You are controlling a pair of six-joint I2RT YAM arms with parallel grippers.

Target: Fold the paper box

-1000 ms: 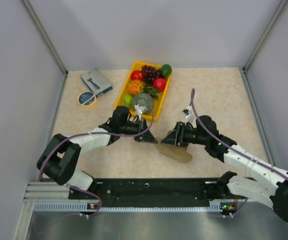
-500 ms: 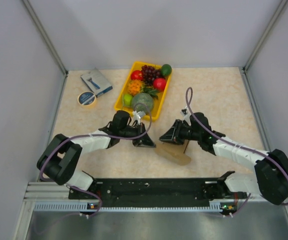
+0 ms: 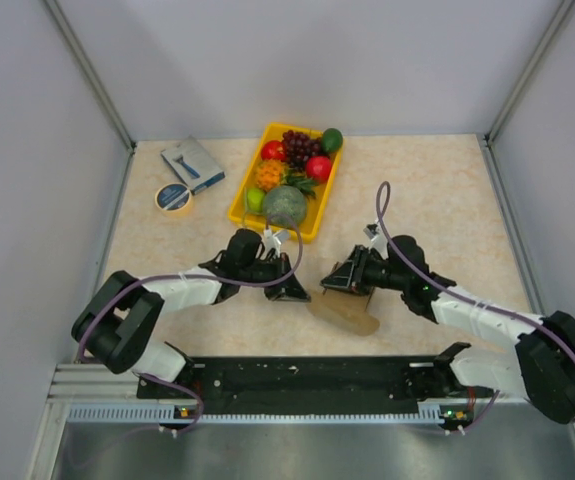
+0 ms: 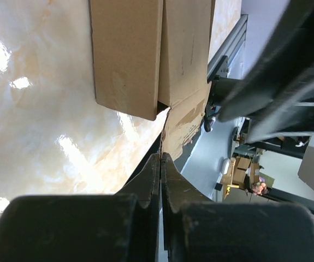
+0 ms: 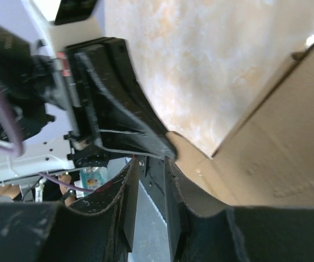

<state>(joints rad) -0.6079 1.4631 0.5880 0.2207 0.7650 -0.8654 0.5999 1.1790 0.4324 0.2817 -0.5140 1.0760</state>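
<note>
The left gripper point(image 4: 160, 159) has its jaws pressed together, and a torn corner of the paper box point(image 4: 146, 54) runs straight into the tips, so I judge it is pinching that flap. The right gripper point(image 5: 150, 165) has its jaws a narrow gap apart. I see no card in this gap; a flap lies against the outer side of one finger point(image 5: 171, 185).

The box lies on the table point(image 3: 437, 190), on the near side of the yellow tray point(image 3: 241, 190), towards the arm bases and well apart from the tray. The two grippers stand close together near its left end. It looks partly folded: the left wrist view shows two panels side by side with a seam between them, and the right wrist view shows a raised wall.

I think the step in hand is raising or tucking a side flap. The next move calls for the left gripper to open and let go of its flap, then for both arms to bend along the crease together, because the torn corner may rip further.

Counted: one box, two grippers, one tray, one roll of tape point(image 3: 174, 198) and one blue-grey packet point(image 3: 193, 164), both to the left of the tray. The tray holds a heap of fruit that I cannot count surely.
</note>
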